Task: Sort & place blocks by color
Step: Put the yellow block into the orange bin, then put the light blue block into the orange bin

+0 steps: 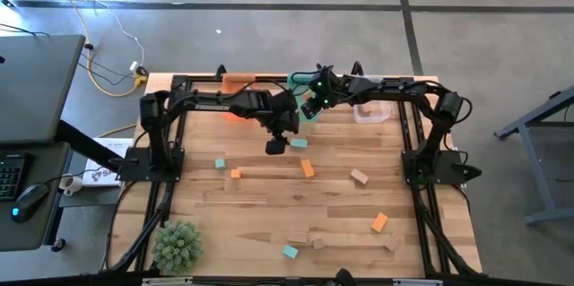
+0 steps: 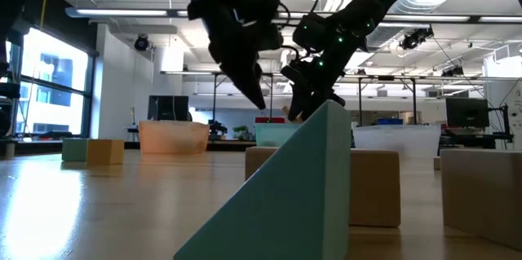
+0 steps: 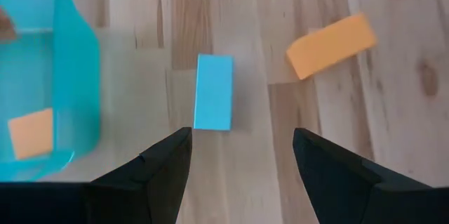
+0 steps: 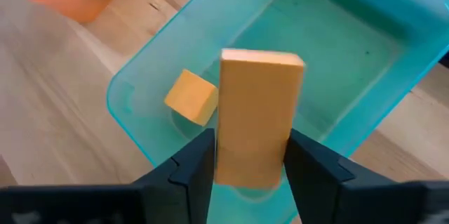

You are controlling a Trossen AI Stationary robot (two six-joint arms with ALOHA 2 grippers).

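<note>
right gripper (image 4: 249, 164) over teal bin (image 4: 365, 90), jaws flanking orange bar (image 4: 258, 115), grip unclear. left gripper (image 3: 242, 161) gaped; teal block (image 3: 213, 92) just ahead: light, rigid, pinch long sides.

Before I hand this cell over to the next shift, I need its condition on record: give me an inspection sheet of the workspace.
Surface: wooden plank table.
Job's things: loose blocks lie scattered, among them a teal block and an orange block. An orange cube lies in the teal bin, with an orange bin and a clear bin either side.
Clutter: fuzzy green plant at a corner on the left arm's side.
Claws: left claw open, above the teal block. Right claw is over the teal bin, with an orange bar upright at it.
Cables: yellow and white cables on the floor.
Surroundings: desk with a mouse.
</note>
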